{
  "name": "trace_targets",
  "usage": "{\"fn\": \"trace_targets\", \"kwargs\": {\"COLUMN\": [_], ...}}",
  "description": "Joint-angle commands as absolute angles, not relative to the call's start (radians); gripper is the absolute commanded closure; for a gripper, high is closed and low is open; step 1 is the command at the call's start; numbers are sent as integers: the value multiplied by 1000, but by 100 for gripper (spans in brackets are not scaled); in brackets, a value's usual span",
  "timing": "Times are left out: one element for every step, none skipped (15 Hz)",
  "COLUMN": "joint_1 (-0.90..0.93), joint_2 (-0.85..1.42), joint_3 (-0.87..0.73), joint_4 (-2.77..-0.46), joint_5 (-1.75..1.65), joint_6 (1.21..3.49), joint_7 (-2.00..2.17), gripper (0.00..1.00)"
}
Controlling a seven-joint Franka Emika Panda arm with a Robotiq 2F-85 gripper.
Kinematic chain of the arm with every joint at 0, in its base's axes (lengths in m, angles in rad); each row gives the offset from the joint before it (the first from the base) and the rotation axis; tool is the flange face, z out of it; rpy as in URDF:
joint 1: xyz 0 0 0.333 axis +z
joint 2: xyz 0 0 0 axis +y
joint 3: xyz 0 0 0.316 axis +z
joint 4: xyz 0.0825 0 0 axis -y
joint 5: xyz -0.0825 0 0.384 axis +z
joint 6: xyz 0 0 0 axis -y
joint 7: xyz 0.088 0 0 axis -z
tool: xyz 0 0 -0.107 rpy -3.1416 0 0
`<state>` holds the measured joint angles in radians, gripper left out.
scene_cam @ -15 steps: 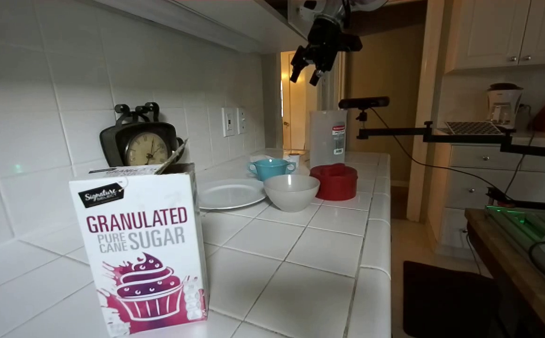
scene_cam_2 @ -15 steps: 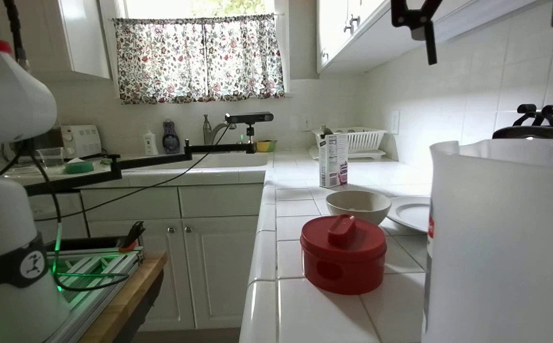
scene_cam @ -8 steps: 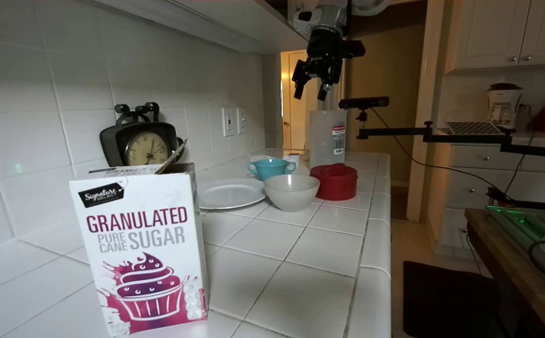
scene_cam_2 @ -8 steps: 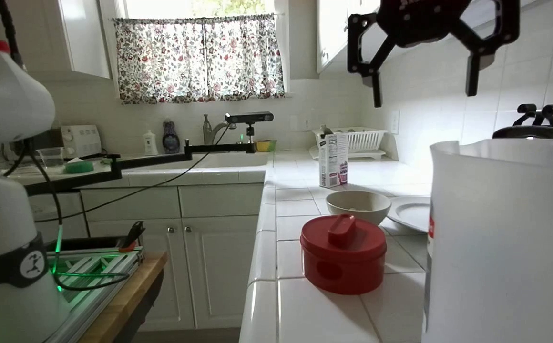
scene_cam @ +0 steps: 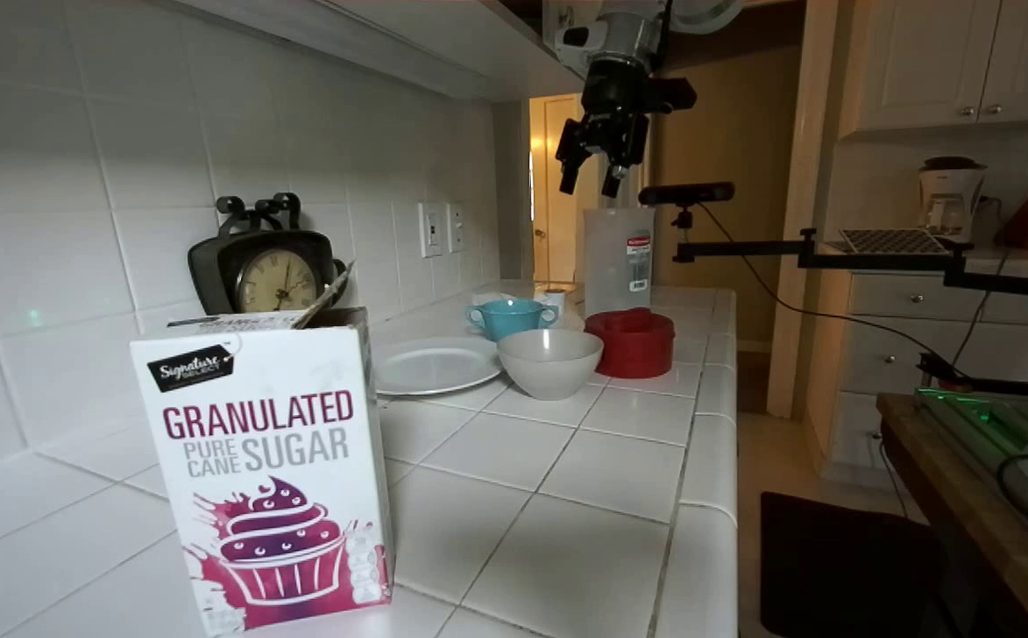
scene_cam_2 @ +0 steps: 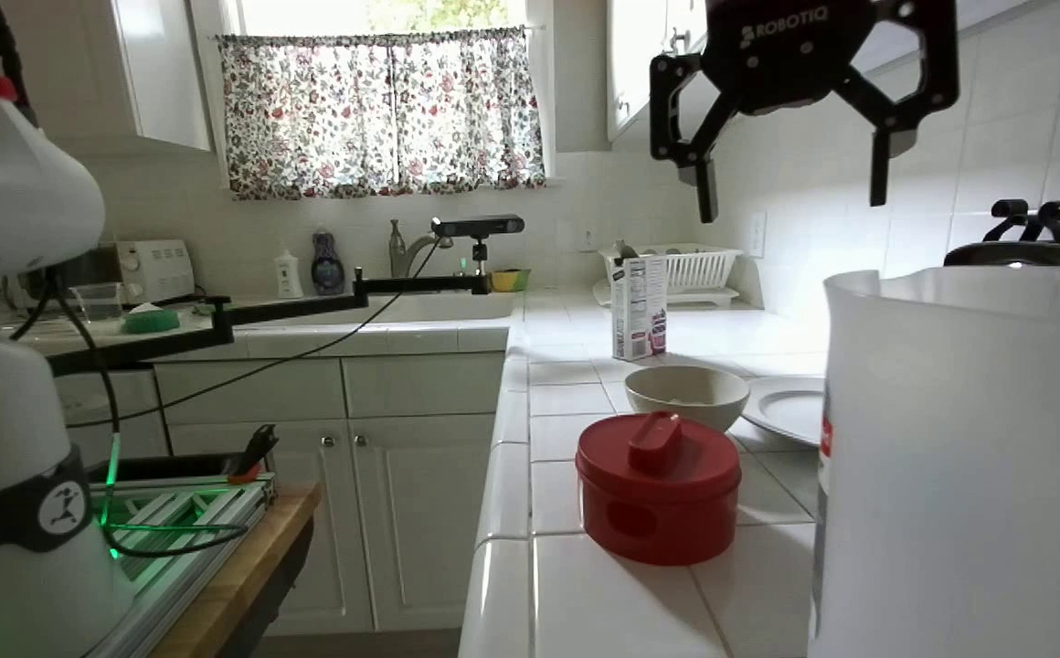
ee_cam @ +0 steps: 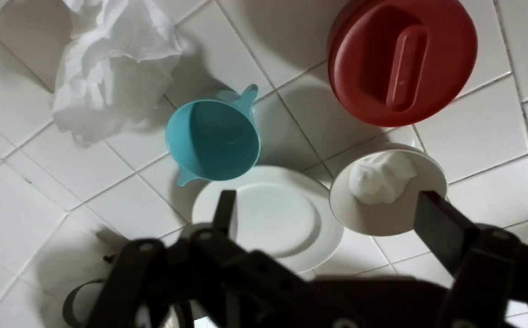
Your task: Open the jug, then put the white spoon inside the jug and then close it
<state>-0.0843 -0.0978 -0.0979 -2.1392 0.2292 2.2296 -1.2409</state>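
Partly behind the round red plastic lid (scene_cam: 631,350), tall translucent plastic jug (scene_cam: 610,266), upright, base unseen; black gripper (scene_cam: 589,189), jaws apart.

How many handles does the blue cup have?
2: in the wrist view, the upper-right handle and the lower-left handle, on opposite sides of the blue cup. Its whole rim shows, so none seems hidden.

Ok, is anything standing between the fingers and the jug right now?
Nothing visible does. The fingers hang open, apart from the jug, and both exterior views show only air between them and its lidless top. In an exterior view, though, a black camera seems close to that top, perhaps worth steering clear of.
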Motion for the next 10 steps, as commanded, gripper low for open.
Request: {"fn": "trace_targets", "kwargs": {"joint_1": [-67, -65, -63, -61, -59, -58, -57, -56, -55, -53], "joint_2": [-119, -124, -128, -131, -138, -149, -158, -171, -179, -189], "joint_3": [-105, -105, -104, -104, -103, -101, -99, -98, -96, -95], "joint_4": [-2183, -2197, -2211, -2226, -2243, -2269, -2292, -2320, -2345, -2369], "joint_5": [255, 257, 252, 253, 253, 238, 230, 224, 220, 215], "joint_6": [2185, 2175, 2162, 2161, 2159, 2169, 2177, 2183, 2192, 2203], "joint_7": [-1258, -1262, -1260, -1259, -1255, -1248, -1239, -1234, -1229, -1227], "gripper": [0, 0, 0, 0, 0, 0, 0, 0, 0, 0]}}
